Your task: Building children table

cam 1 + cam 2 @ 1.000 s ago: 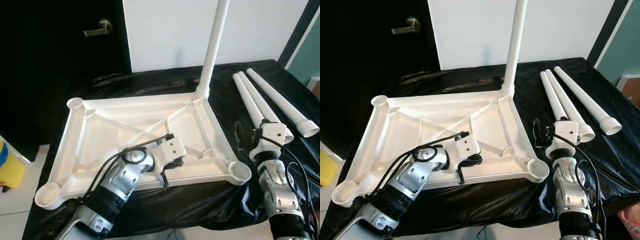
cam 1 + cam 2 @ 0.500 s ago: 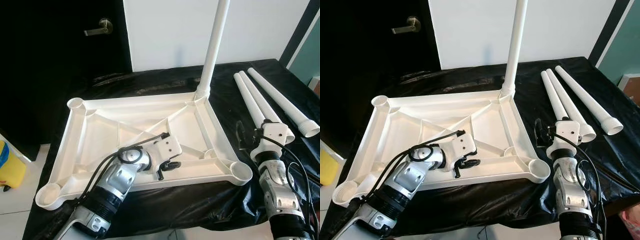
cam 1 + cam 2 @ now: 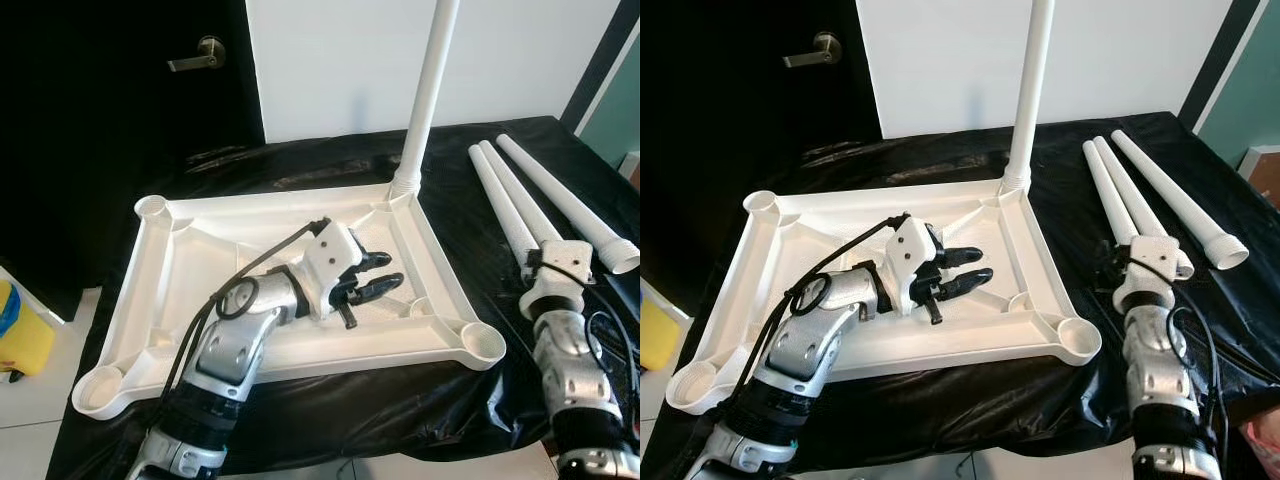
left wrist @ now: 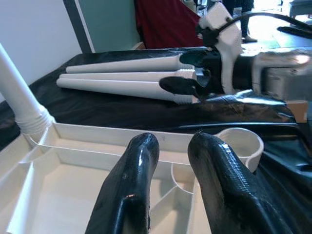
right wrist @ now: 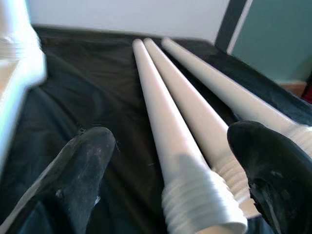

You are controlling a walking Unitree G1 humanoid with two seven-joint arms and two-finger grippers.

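The white tabletop (image 3: 150, 262) lies upside down on a black-covered table. One white leg (image 3: 430, 90) stands upright in its far right corner socket. Three loose legs (image 3: 512, 205) lie side by side to the right of it. My left gripper (image 3: 388, 271) hovers over the middle of the tabletop with its fingers pointing right; they stand a little apart and hold nothing. My right gripper (image 5: 175, 139) is open wide at the near ends of the loose legs, its fingers astride the threaded end (image 5: 200, 207) of one leg without touching it.
Open corner sockets sit at the near right (image 3: 483, 342), near left (image 3: 97, 388) and far left (image 3: 150, 207) of the tabletop. A dark door with a handle (image 3: 200, 55) and a white wall stand behind. A yellow object (image 3: 15, 335) lies on the floor at left.
My left gripper rose from the tabletop's near rim and swung out over its middle, fingers now pointing right. My right gripper moved right, up to the loose legs' near ends.
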